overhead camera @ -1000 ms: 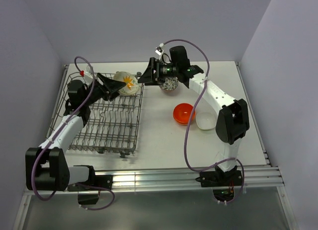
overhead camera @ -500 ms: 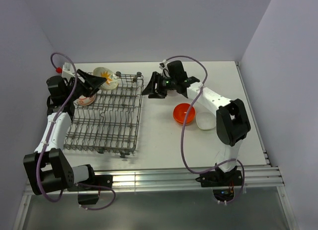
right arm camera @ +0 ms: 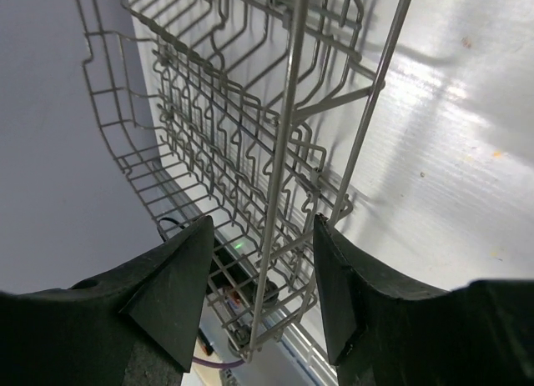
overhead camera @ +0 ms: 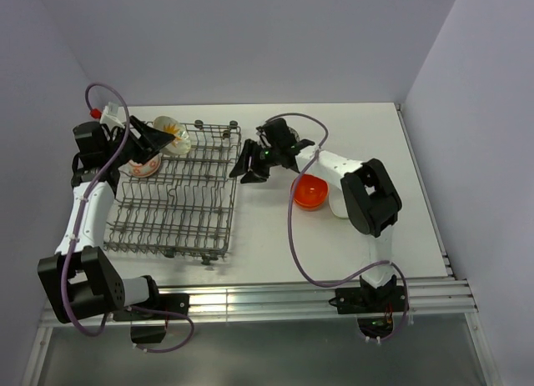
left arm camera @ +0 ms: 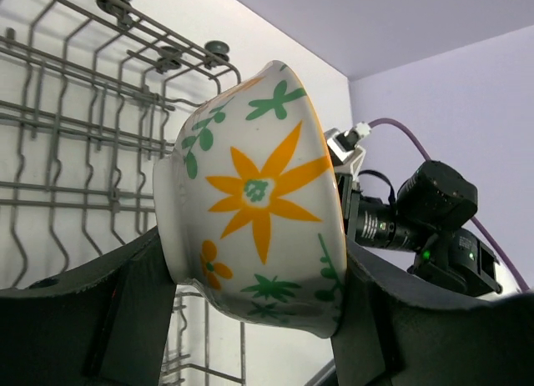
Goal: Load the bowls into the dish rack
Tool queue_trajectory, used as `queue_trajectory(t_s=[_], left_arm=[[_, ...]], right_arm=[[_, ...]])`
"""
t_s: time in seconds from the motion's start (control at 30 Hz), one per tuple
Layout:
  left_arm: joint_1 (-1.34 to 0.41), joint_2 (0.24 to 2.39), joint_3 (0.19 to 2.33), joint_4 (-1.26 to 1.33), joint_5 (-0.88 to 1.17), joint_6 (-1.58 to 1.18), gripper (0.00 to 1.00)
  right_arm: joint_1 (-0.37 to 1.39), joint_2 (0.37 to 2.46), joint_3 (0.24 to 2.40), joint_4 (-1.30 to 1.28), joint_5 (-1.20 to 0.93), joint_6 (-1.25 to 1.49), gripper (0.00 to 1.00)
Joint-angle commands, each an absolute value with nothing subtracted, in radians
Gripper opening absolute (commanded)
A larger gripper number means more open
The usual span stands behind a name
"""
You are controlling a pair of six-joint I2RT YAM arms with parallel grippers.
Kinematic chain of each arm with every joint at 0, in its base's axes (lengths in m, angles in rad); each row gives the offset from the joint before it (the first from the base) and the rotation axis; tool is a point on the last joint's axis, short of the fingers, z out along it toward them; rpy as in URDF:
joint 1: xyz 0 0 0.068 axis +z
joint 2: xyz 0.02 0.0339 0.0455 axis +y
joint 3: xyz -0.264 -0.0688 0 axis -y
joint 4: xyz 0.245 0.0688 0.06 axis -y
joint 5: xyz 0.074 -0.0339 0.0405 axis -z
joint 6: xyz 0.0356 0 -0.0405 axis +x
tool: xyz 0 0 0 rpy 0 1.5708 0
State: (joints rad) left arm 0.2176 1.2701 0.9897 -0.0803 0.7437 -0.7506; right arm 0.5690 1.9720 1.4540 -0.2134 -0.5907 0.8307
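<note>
Mid-placement: left end effector (overhead camera: 158, 138) pinches the flowered bowl (left arm camera: 259, 194) over the dish rack's (overhead camera: 179, 203) far-left corner, so next, I'd say, lower it btwn tines w/o clipping wire; right end effector (right arm camera: 263, 236) is spread, empty, just beside the rack's right edge.

Robot lab cell. Bare white tabletop (overhead camera: 275, 236) under the jaws, plain lilac partition walls (overhead camera: 250, 44) boxing it in beyond them, aluminium rail (overhead camera: 284, 293) at near edge carrying clamped, cabled arm bases (overhead camera: 371, 301).
</note>
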Motion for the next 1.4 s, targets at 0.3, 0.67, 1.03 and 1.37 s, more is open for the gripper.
queue_trajectory(t_s=[0.3, 0.67, 1.03, 1.37], left_arm=[[0.221, 1.293, 1.124, -0.199, 0.660, -0.526, 0.00], [0.210, 1.479, 1.354, -0.462, 0.465, -0.192, 0.00], [0.037, 1.617, 1.531, -0.587, 0.073, 0.070, 0.00], [-0.100, 1.739, 1.574, -0.612, -0.185, 0.182, 0.00]], right_arm=[[0.618, 2.048, 1.500, -0.141, -0.601, 0.868, 0.43], [0.617, 2.088, 1.485, -0.101, -0.655, 0.899, 0.00], [0.612, 2.091, 1.511, -0.135, -0.666, 0.867, 0.00], [0.604, 2.082, 1.502, -0.144, -0.678, 0.854, 0.00]])
